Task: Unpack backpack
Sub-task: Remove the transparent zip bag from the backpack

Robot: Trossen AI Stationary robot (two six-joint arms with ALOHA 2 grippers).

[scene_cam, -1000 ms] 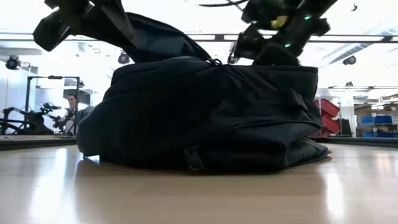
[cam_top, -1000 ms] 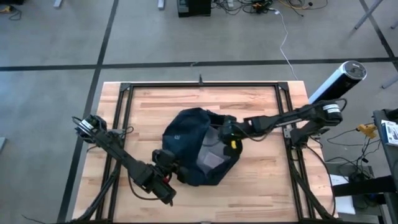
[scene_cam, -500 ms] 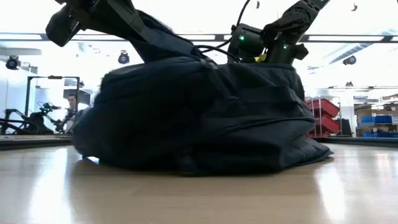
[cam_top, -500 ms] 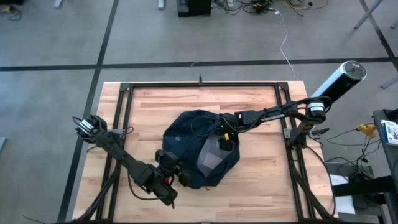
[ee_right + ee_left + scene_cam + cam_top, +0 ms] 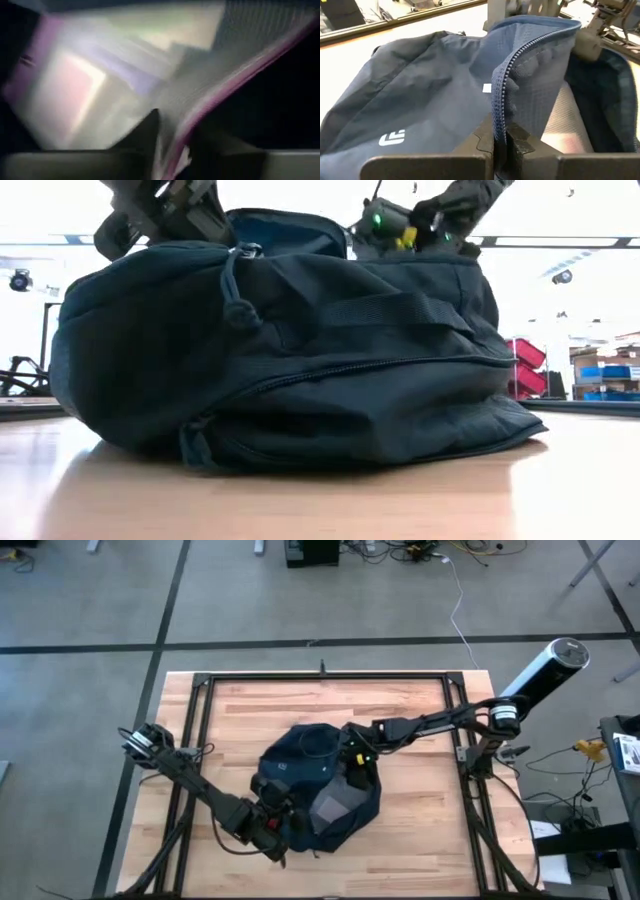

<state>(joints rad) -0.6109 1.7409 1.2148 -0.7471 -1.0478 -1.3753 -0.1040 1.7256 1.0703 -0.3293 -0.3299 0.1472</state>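
Note:
The dark navy backpack (image 5: 315,790) lies on its side on the wooden table, its opening turned up, and fills the low view (image 5: 300,350). Its white logo (image 5: 392,137) shows on the outer panel. My left gripper (image 5: 283,823) is at the backpack's near-left side, shut on the zippered edge. My right gripper (image 5: 358,756) reaches from the right down into the opening. Inside, it is closing on a clear pouch with a purple edge (image 5: 100,85). In the low view the backpack's top rim hides its fingertips. My left gripper pinches the opened flap's zippered edge (image 5: 500,107) between its two fingers, coming from the near-left and slanting down. The flap stands up from the fingers while the rest of the backpack lies on the table. My right gripper has the pouch's purple edge (image 5: 192,127) between its two fingers, slanting down from the right into the backpack. The picture is blurred; the pouch is still inside the backpack.
A black metal frame (image 5: 200,685) borders the table, and both arm bases stand at its sides. Bare wood (image 5: 260,705) lies on the far side of the backpack and along the near edge (image 5: 420,850). A white cylinder (image 5: 545,670) stands past the right edge.
My right gripper has gone toward the table's left and down into the backpack's opening. The backpack has slid and turned a little toward the near edge, and its top now stands closer to the low camera. My left gripper kept its hold and rolled somewhat.

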